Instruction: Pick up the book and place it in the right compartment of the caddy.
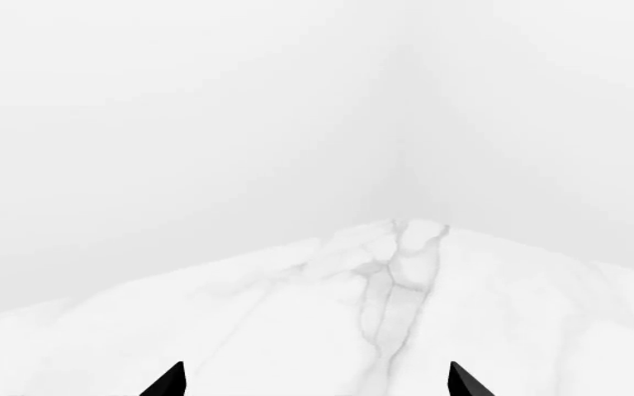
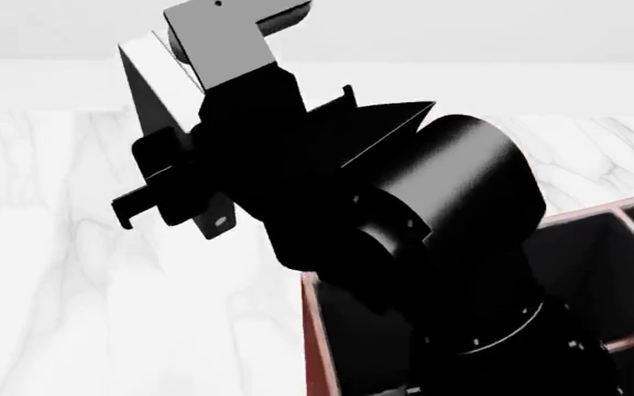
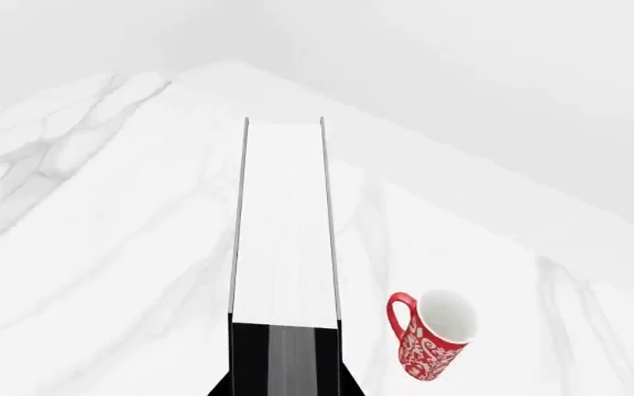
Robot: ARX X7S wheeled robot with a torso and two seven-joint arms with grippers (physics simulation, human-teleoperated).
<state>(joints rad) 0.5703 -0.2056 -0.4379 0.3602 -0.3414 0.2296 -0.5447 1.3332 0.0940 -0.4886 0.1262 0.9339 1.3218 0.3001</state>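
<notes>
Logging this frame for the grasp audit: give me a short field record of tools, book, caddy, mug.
right tool: shut on the book, lifted off the table
book: black cover, white page edges facing the right wrist camera
left tool: open, holding nothing, over the marble table
caddy: reddish-brown wall, black interior, mostly hidden by the right arm in the head view
mug: red patterned, on the table, apart from the book
book in caddy: not yet

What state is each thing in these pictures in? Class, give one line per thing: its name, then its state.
Book: lifted off the marble table, clamped in the right claw.
Mug: on the table, empty, apart from the book.
Caddy: open-topped, visible compartments empty.
Left claw: open, holding nothing.
</notes>
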